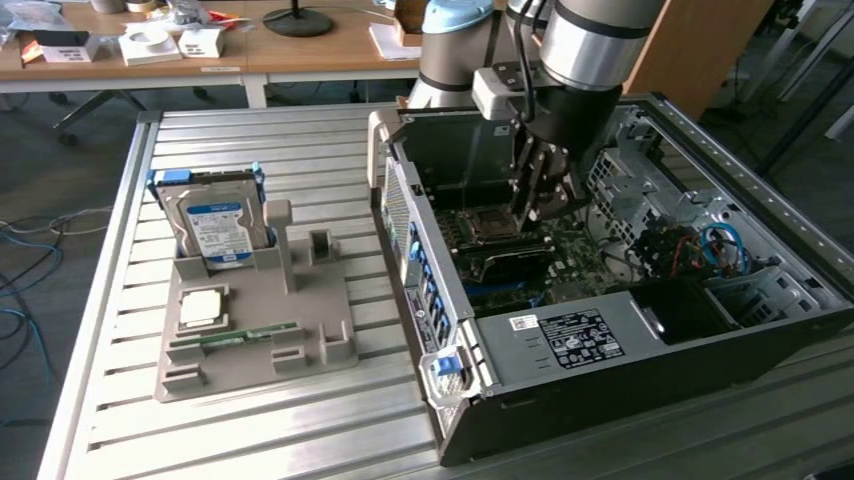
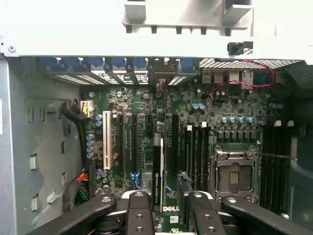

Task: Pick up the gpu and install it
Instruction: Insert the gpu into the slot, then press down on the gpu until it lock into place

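Office desks sit behind the metal table [image 1: 267,400]; gripper [image 1: 541,200] hangs inside the open PC case [image 1: 641,340], fingers [image 2: 139,215] part open and empty above the motherboard [image 2: 195,127] slots.

Open computer case [image 1: 627,330]: side panel off, access from above. Gripper [image 1: 545,205] inside, over motherboard [image 2: 146,147]. Obstacles: case walls, upright gpu [image 2: 157,169] below fingers [image 2: 139,215], cable bundle [image 2: 73,111], drive cage [image 1: 761,290].
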`<action>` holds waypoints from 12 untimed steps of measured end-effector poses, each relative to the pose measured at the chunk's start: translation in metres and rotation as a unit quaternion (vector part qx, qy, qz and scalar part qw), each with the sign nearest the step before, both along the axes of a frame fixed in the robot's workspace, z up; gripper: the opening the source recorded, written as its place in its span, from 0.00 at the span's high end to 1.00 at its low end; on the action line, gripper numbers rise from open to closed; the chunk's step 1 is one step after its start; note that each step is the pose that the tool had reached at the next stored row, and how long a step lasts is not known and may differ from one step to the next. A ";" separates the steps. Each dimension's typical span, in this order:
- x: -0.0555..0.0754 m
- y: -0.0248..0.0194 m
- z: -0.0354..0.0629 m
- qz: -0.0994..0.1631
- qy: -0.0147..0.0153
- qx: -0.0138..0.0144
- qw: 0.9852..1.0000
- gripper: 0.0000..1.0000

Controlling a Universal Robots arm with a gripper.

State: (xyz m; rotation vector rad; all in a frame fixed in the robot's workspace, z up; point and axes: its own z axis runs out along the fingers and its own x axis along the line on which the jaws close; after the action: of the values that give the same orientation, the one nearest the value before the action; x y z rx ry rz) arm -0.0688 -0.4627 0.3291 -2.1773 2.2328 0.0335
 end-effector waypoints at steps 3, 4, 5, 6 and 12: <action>0.000 0.0000 0.0001 0.000 0.000 0.000 1.000 0.66; 0.000 0.0000 0.0001 0.000 0.000 0.000 1.000 0.66; 0.000 0.0000 0.0001 0.000 0.000 0.000 1.000 0.66; 0.000 0.0000 0.0001 0.000 0.000 0.000 1.000 0.66; 0.000 0.0000 0.0001 0.000 0.000 0.000 1.000 0.66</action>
State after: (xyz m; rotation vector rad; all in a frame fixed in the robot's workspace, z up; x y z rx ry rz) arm -0.0688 -0.4627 0.3292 -2.1774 2.2330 0.0334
